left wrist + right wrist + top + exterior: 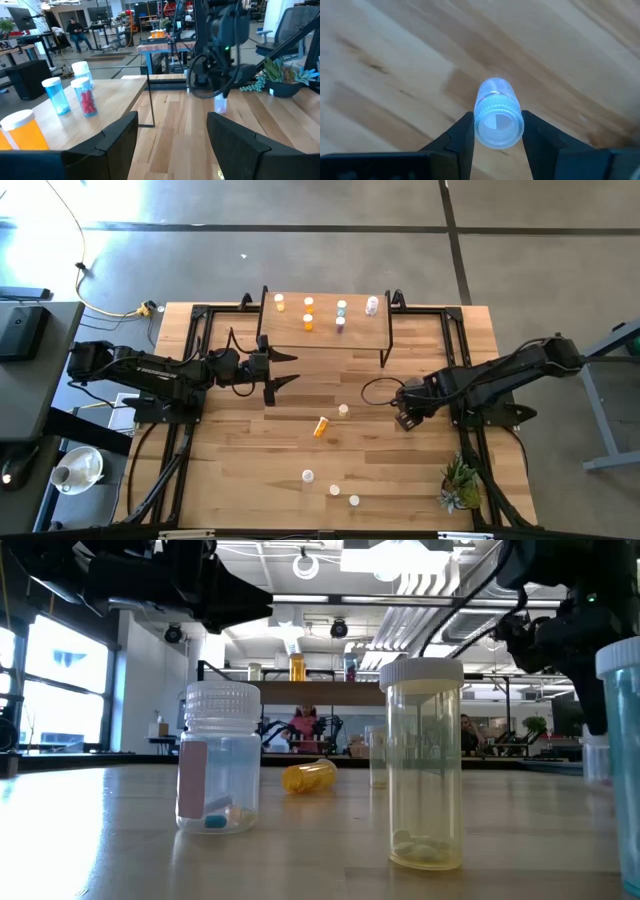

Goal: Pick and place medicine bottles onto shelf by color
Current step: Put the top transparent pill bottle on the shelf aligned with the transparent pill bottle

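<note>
Right gripper (497,131) pinched a pale bottle (496,112) at the table's (420,470) three o'clock; left gripper (283,370) gaped at the shelf's (325,335) seven o'clock.

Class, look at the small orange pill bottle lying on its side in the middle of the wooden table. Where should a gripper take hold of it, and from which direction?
Grip the orange pill bottle across its cylindrical body, coming straight down from above. It lies tipped over, so the long round sides are exposed, and the bare table around it probably leaves the fingers room.
</note>
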You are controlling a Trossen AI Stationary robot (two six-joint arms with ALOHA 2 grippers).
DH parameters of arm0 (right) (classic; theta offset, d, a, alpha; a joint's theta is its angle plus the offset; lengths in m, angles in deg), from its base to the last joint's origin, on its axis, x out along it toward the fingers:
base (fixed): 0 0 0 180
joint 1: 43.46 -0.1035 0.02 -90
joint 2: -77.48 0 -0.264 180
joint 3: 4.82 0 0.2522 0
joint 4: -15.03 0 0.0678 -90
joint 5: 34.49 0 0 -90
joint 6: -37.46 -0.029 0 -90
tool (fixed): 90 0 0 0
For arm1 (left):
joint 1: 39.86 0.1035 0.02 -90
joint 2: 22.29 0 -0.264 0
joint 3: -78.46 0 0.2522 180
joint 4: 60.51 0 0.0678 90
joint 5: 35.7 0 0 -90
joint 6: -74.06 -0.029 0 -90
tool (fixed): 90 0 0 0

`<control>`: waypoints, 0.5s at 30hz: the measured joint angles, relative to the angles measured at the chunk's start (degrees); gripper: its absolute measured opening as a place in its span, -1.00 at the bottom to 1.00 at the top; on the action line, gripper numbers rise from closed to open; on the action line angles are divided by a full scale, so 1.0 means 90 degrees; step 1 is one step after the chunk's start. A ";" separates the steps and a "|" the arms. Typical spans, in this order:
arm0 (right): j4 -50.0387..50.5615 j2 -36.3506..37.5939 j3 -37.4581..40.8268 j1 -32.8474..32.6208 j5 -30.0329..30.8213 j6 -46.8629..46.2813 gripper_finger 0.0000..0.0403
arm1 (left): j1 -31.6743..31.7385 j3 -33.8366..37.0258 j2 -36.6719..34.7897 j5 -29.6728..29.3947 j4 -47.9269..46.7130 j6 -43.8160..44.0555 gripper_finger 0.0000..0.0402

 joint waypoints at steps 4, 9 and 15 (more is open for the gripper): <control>-0.0245 0.0000 -0.0348 0.0035 -0.0022 0.0106 -0.40 | 0.0000 -0.0001 0.0000 -0.0229 -0.0024 0.0000 0.13; -0.0374 0.0000 -0.0900 0.0244 0.0168 0.0765 -0.41 | 0.0000 -0.0001 0.0000 -0.0432 -0.0122 -0.0002 0.13; -0.0360 0.0000 -0.1680 0.0842 0.0444 0.1945 -0.41 | 0.0000 -0.0001 0.0000 -0.0432 -0.0269 -0.0001 0.13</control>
